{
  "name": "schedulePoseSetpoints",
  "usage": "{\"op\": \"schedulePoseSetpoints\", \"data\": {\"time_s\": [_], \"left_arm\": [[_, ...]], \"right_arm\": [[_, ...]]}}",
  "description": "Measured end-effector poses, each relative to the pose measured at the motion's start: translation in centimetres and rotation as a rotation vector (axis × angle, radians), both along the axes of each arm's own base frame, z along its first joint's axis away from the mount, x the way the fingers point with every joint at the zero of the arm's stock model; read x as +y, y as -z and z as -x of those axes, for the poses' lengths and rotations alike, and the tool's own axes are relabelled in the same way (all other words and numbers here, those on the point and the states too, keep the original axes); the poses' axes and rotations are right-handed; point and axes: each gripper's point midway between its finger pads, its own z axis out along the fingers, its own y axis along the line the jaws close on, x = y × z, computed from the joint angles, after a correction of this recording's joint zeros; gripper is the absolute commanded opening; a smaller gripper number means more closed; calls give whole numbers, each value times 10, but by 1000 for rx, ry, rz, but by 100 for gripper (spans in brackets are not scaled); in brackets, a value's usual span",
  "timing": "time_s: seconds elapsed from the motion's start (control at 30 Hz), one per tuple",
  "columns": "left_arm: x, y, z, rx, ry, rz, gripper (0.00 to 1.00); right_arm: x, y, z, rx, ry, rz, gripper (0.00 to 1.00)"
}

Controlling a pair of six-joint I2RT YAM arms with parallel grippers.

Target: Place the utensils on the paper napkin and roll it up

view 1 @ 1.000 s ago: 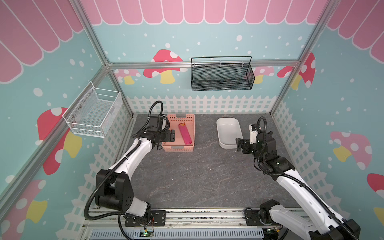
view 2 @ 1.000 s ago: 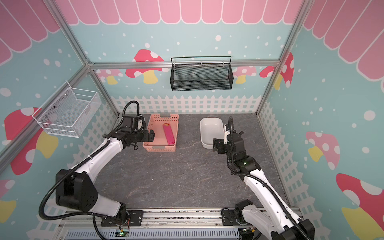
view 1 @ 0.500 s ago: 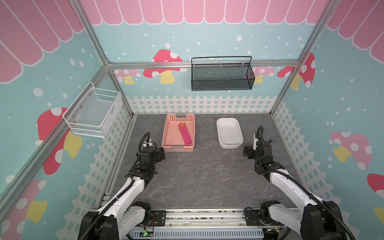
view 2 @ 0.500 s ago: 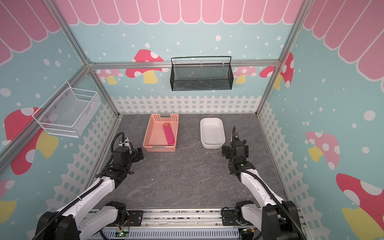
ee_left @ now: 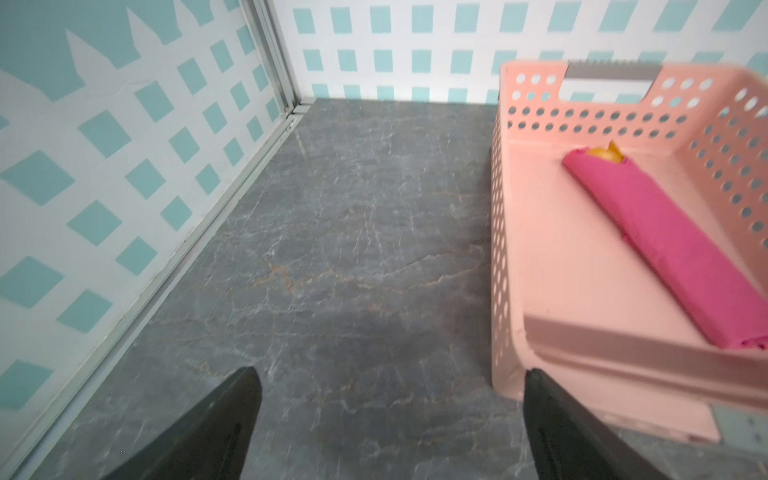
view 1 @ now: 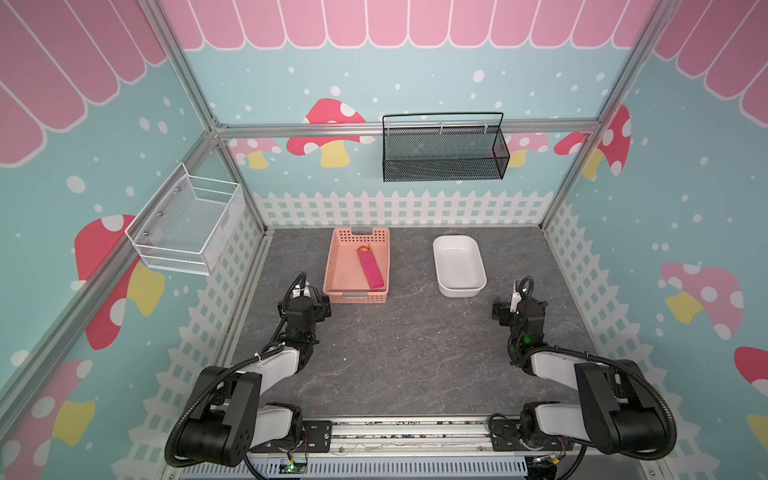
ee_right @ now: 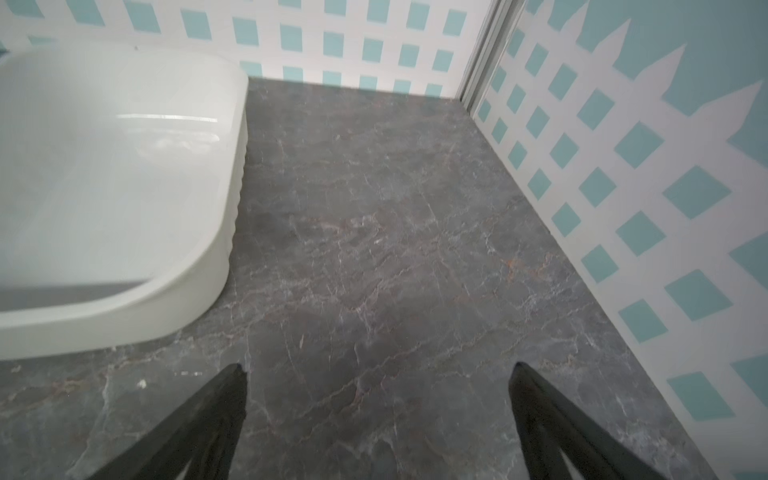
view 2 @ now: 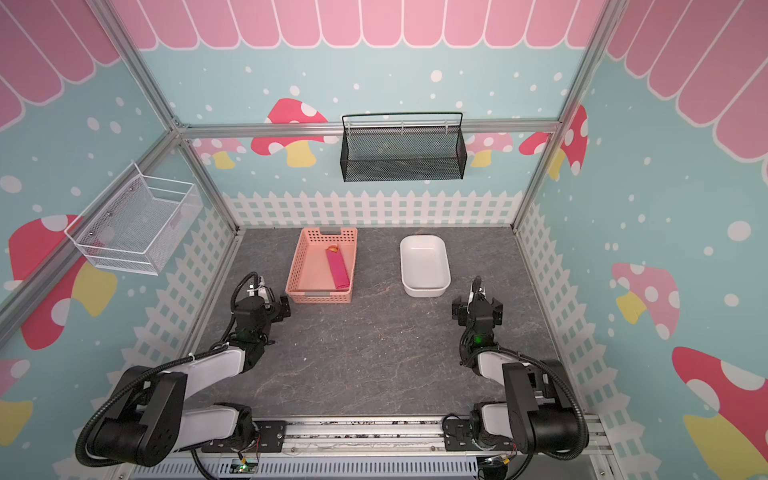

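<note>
The paper napkin (view 1: 370, 270) (view 2: 337, 270) is a tight hot-pink roll lying aslant inside the salmon-pink basket (view 1: 332, 266) (ee_left: 500, 216). The utensils (view 1: 364, 248) (ee_left: 604, 154) show only as orange-yellow tips poking out of the roll's far end; the rest is wrapped and hidden. In the left wrist view the napkin (ee_left: 665, 232) lies well ahead of the jaws. My left gripper (view 1: 305, 305) (ee_left: 388, 374) hovers open and empty just off the basket's near left corner. My right gripper (view 1: 517, 309) (ee_right: 376, 368) is open and empty over bare table.
An empty white tub (view 1: 436, 257) (ee_right: 235, 166) stands at the back right, just beyond the right gripper. On the back wall hangs a black wire basket (view 1: 442, 147), on the left wall a white mesh basket (view 1: 187, 224). Fence-patterned walls close both sides.
Both arms have drawn back from the basket and the tub toward the front and folded low. Both grippers stayed open. The rolled napkin has not moved.
</note>
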Motion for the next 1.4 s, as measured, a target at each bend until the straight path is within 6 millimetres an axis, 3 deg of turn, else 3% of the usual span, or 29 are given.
{"op": "schedulePoseSetpoints", "data": {"time_s": [0.17, 0.33, 0.4, 0.77, 1.4], "left_arm": [[11, -3, -17, -50, 16, 31, 100], [20, 3, -26, -85, 38, 88, 100], [17, 7, -29, -86, 63, 99, 100], [-7, 4, -35, -90, 164, 101, 100], [-2, 3, -35, -91, 131, 88, 100]], "right_arm": [[-7, -21, -11, -128, -7, -3, 100], [-10, -5, -5, -149, -36, -15, 100], [-6, 0, -3, -142, -61, -17, 100], [3, -16, -7, -208, -118, -15, 100], [4, -17, -7, -214, -127, -13, 100]]}}
